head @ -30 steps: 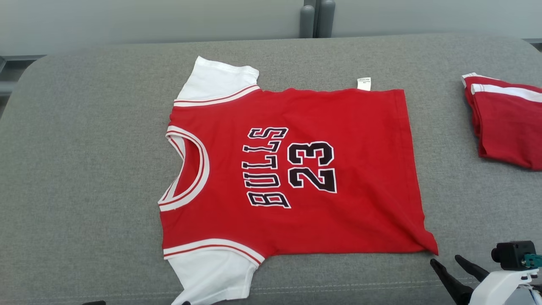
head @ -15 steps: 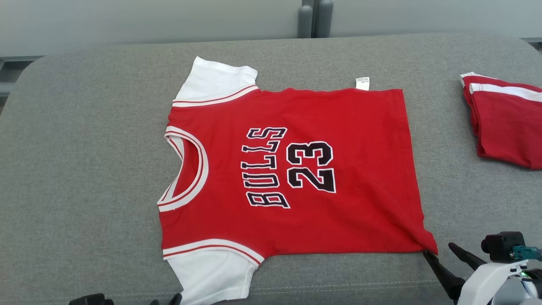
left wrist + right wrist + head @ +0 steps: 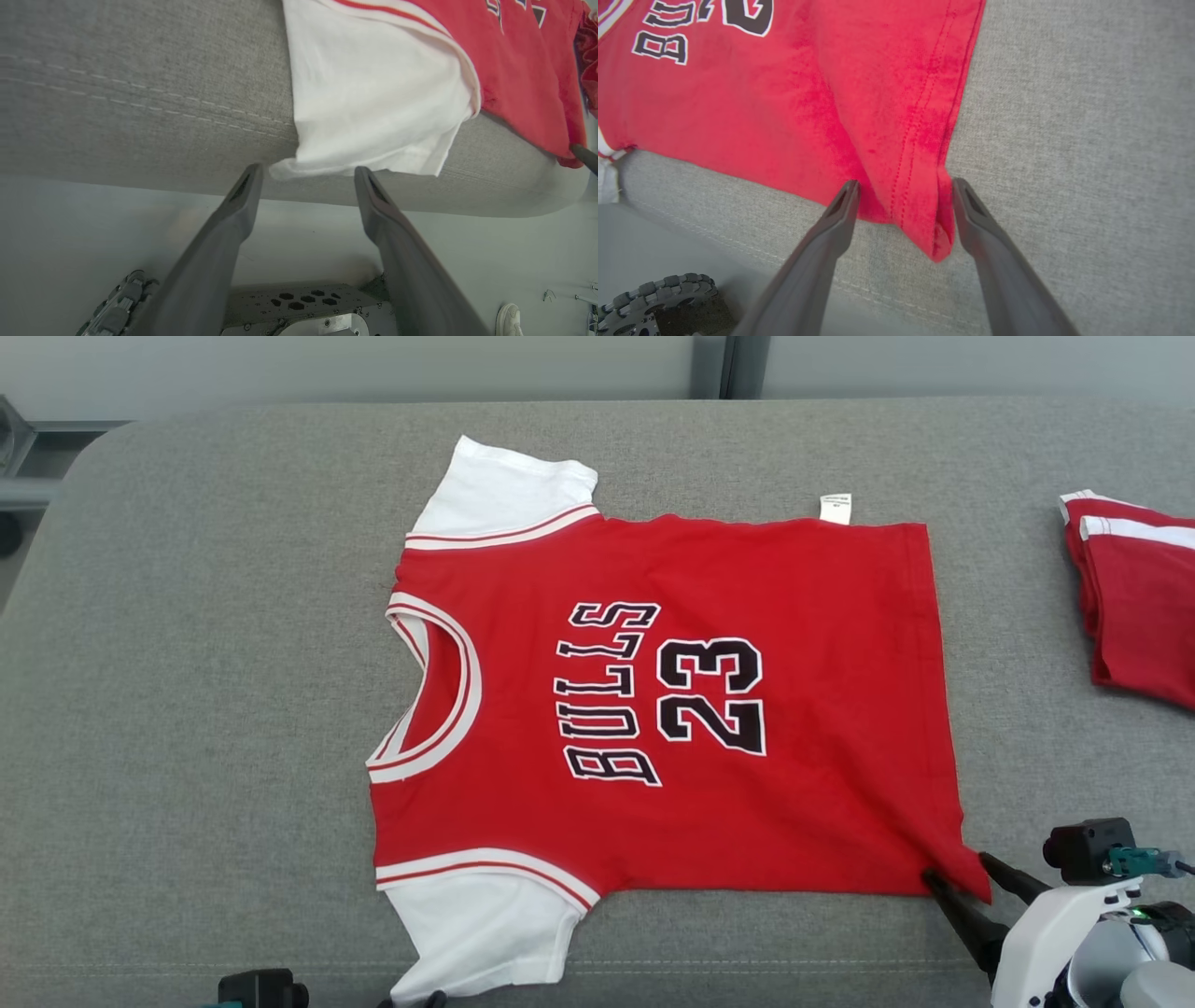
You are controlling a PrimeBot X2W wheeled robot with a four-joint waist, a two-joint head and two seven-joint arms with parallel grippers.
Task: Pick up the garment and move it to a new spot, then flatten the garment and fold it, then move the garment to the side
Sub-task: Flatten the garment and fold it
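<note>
Grey cushion (image 3: 187,616), garment (image 3: 653,709) corner inside right gripper (image 3: 957,868)

The red short-sleeved jersey shirt (image 3: 822,616) with white sleeves and black "BULLS 23" lettering lies spread flat, print up, on the grey fabric cushion (image 3: 187,709). Its collar points left and its hem right. The near hem corner is puckered, and the near sleeve drapes over the front edge.

The right gripper (image 3: 957,866) had two long, dark, tapering fingers (image 3: 963,917) on a glossy white wrist housing (image 3: 1055,933), topped by a black camera block (image 3: 1088,849) (with a teal plug (image 3: 1134,861)); the base's wheel (image 3: 654,298) was dark and ridged.
</note>
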